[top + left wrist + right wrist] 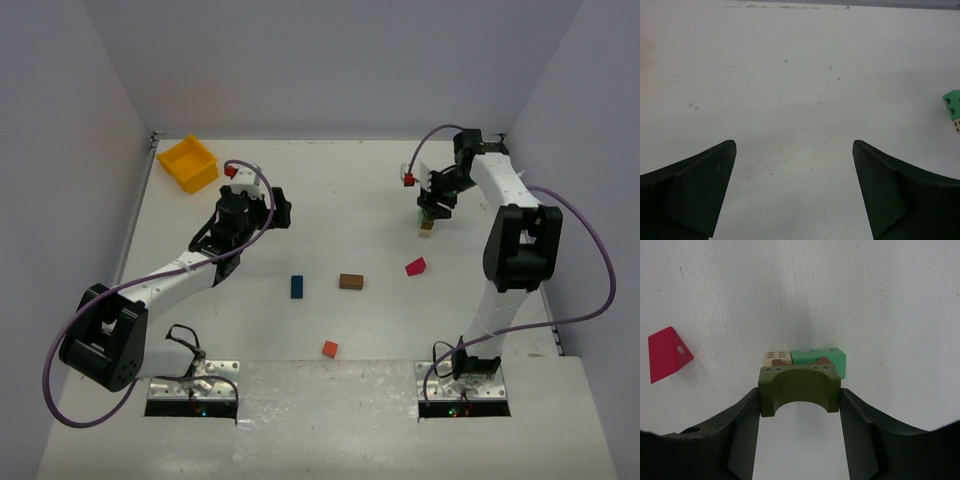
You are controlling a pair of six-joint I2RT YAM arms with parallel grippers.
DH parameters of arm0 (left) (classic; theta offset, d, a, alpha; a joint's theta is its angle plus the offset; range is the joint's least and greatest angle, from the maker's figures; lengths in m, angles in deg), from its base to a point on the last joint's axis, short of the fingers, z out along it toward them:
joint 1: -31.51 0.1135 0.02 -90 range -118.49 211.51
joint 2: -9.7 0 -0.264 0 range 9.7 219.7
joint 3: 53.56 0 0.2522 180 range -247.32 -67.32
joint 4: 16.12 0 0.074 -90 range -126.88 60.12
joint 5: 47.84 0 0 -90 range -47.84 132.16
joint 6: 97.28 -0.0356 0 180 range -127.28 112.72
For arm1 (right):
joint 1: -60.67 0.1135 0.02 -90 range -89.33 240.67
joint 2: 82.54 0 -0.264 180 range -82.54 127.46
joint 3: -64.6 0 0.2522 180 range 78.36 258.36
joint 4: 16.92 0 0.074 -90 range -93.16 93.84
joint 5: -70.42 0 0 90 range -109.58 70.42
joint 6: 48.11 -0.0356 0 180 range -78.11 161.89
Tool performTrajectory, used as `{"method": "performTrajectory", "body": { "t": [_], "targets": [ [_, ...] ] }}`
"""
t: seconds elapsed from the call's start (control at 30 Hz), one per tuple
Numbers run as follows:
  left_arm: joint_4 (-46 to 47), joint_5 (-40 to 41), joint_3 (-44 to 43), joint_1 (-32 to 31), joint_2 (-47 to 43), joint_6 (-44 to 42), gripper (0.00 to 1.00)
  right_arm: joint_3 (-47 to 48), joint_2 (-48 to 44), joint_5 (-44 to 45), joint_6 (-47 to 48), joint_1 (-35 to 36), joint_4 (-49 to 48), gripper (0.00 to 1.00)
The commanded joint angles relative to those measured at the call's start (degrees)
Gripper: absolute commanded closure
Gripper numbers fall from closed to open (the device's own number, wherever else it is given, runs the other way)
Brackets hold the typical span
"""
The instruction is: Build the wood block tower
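Note:
My right gripper (800, 400) is shut on an olive-green arch block (799, 387), gripping its two ends. Just beyond the arch sits the start of the wood block tower: a pale block (777, 358), a light green block (820, 357) and a bit of brown block (824, 361). From above, the right gripper (432, 207) hangs just over this small stack (427, 228) at the right rear of the table. My left gripper (795, 150) is open over bare table, and the light green block (952, 104) shows at that view's right edge. From above, the left gripper (278, 208) is left of centre.
Loose blocks lie mid-table: a blue one (297, 286), a brown one (351, 281), a magenta wedge (416, 266) and an orange-red one (330, 348) near the front. A yellow bin (188, 163) stands at the back left. The magenta wedge (667, 354) also lies left of the arch.

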Motion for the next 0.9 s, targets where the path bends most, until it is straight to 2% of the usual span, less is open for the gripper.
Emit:
{"method": "performTrajectory", "body": {
  "t": [0.0,0.87],
  "targets": [
    [2.1,-0.97,-1.95,0.21,-0.61,-0.33,0.0,2.62,0.55,0.24,-0.6,0.02,-1.9,0.57],
    [1.83,-1.25,-2.12,0.13,-0.43,-0.34,0.0,1.12,0.8,1.75,-0.46,0.02,-3.57,0.53]
  ]
}}
